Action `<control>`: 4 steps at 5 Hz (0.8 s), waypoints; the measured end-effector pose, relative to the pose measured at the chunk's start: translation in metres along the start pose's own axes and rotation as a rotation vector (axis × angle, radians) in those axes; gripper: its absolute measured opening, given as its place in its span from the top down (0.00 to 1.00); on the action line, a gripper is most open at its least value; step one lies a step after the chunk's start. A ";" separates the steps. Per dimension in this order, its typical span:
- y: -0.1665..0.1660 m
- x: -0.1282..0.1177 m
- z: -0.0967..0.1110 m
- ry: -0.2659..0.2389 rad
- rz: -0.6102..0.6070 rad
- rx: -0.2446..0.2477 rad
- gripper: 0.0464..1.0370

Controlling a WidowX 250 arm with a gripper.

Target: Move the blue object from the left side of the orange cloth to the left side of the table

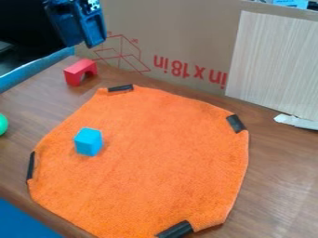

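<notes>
The blue gripper (79,29) hangs at the upper left, above and behind the red block, well away from the blue object. A small light-blue cube (89,142) rests on the left part of the orange cloth (162,158), a short way in from the cloth's left edge. The cloth lies spread over the brown wooden table (37,104), and a strip of table surface shows to its left.
A red arch-shaped block (80,72) stands on the table behind the cloth's upper-left corner. Part of a green round object (3,124) shows at the left edge. Black tape (236,123) holds the cloth's corners. A cardboard wall (180,42) and a pale panel (273,65) stand behind.
</notes>
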State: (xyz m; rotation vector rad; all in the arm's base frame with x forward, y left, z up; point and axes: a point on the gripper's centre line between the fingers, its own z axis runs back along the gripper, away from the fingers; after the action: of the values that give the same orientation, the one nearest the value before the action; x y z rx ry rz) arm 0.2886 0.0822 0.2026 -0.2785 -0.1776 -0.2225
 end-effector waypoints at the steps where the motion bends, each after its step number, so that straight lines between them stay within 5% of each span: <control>1: 0.004 -0.001 -0.010 0.020 0.009 -0.016 0.04; 2: 0.007 -0.012 -0.025 0.025 -0.008 0.010 0.04; 4: 0.014 -0.032 -0.044 -0.018 -0.068 0.192 0.04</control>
State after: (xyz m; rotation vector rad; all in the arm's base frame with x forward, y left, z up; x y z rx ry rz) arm 0.2671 0.0886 0.1507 -0.0836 -0.2245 -0.2683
